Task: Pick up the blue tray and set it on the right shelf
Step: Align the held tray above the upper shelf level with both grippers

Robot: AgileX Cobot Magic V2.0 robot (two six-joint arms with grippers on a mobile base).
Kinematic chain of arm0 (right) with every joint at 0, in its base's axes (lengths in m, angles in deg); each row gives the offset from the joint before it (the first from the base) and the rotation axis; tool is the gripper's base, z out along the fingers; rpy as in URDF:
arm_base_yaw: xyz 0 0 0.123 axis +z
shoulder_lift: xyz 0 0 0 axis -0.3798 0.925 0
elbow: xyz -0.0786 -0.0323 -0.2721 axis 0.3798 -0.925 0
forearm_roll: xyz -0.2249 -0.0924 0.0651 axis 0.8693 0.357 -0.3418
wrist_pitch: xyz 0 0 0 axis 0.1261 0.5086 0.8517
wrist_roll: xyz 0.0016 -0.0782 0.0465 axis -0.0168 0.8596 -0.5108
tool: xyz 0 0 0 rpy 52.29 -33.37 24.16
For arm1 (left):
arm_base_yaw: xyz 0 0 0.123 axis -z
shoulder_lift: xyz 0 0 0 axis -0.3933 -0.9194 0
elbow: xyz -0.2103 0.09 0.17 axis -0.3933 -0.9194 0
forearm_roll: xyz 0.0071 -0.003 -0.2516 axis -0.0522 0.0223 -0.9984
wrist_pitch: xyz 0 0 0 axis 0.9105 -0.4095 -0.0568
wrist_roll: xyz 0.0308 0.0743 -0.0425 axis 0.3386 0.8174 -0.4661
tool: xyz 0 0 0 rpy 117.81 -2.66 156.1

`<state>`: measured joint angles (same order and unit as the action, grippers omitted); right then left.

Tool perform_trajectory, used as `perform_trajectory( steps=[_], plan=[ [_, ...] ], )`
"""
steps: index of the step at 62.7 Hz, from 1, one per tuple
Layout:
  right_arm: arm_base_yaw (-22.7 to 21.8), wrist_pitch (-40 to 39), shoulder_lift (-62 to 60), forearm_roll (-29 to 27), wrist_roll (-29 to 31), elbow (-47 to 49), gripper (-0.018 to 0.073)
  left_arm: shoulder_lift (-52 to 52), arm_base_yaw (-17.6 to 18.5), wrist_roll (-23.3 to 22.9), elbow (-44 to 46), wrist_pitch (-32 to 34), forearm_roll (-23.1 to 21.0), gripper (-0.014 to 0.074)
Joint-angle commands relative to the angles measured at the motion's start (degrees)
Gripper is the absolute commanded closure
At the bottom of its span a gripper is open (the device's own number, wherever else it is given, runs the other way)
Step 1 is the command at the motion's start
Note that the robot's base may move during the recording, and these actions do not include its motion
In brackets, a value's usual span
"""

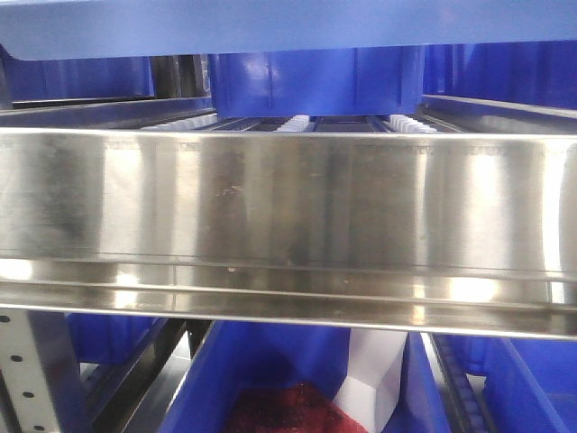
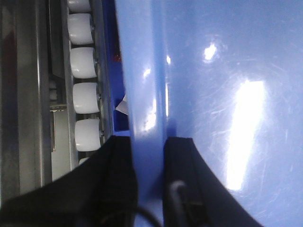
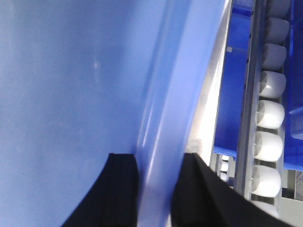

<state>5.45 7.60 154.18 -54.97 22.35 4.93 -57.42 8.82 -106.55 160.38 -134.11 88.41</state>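
The shallow, glossy plastic, light periwinkle blue tray [image 1: 288,27] spans the top of the front view as a wide band, sitting higher in frame than the tall shiny front lip of the brushed stainless-steel shelf [image 1: 288,198]. Whether the tray touches the shelf anywhere: cannot tell. Left wrist view: the tray's flared rim [image 2: 147,94] runs vertically through the frame, with its glossy floor to the right carrying bright light reflections. The left gripper [image 2: 149,142] has one black finger [image 2: 118,179] on the outer side of the rim and the other on the inner side, both pressed against it, so it is clamped on the rim. Right wrist view: same arrangement mirrored. The right gripper [image 3: 158,158] pinches the opposite rim between its two black fingers [image 3: 120,189], with the tray floor filling the left of the frame. The arms thus grasp the tray from its two opposite sides. Beside each held rim lies a row of white cylindrical rollers [image 2: 85,61] in a metal track, and those on the right [image 3: 270,113] are flanked by a deep dark-blue plastic bin [image 3: 232,94]. Front view: another such deep bin stands on the shelf behind the lip, centre frame. Below the shelf there are more blue bins, one with dark red contents [image 1: 279,410], and a grey perforated metal upright [image 1: 22,379] at lower left.
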Motion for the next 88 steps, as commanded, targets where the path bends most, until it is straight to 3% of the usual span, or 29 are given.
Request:
perform_trajectory(
  steps=[1, 77, 82, 88],
  plan=[
    [0.26, -4.82, -1.75, -0.32, 1.78, 1.63, 0.0503, 1.94, 0.7, 1.67, 1.48, -4.49, -1.77, 0.0645],
    [0.26, -4.5, -1.75, -1.4, 1.78, 1.75, 0.0503, 1.94, 0.7, 1.67, 1.48, -4.16, -2.82, 0.0645],
    [0.26, -4.51, -1.75, -3.34, 1.92, 2.1, 0.0503, 1.71, 0.7, 5.24, 1.48, -4.28, -3.72, 0.0645],
    [0.26, -5.03, -0.96, -4.03, 2.6, 3.48, 0.0503, 0.64, -0.24, 5.78, 3.11, -4.18, -3.51, 0.0645]
  ],
)
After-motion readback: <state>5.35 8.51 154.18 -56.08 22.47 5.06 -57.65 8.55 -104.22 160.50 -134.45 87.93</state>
